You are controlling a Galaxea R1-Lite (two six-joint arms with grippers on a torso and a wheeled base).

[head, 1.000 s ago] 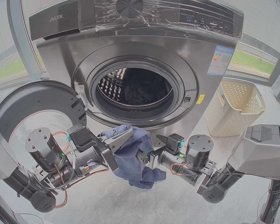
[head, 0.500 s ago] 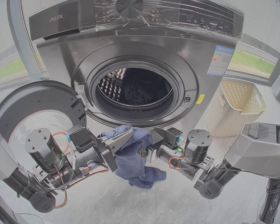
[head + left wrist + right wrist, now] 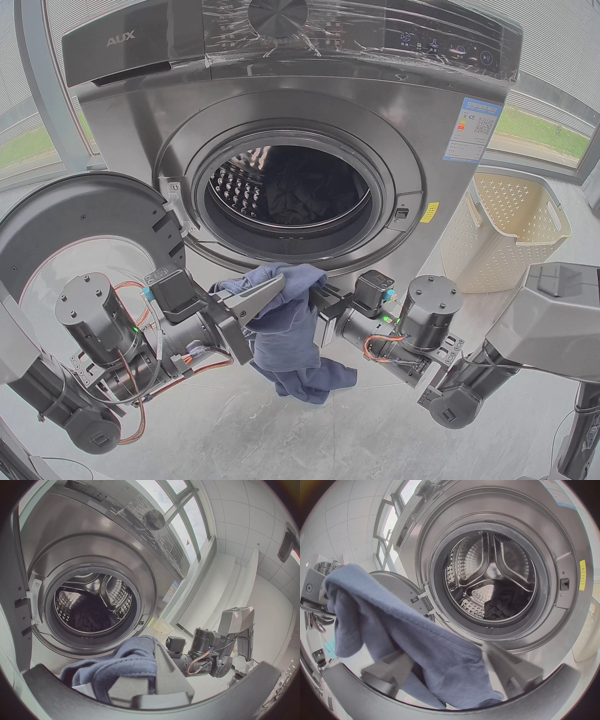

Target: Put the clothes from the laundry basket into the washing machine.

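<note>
Blue garment (image 3: 287,337) held in front of the open washer (image 3: 400,125), just below its mouth.
The left claw (image 3: 264,320) is closed on the upper fold of the garment, and the rest of the cloth hangs down toward the floor. The right claw (image 3: 319,299) is at the other side of the fold, its jaws nearly shut and closing with cloth lying between them. Dark clothes (image 3: 300,187) lie inside the drum. The door (image 3: 81,219) stands open on the left. The basket (image 3: 506,231) is beside the washer on the right.

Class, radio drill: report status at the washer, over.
Left claw shut on blue cloth, below drum. Right claw closing on cloth. Door open, nothing blocking drum.
</note>
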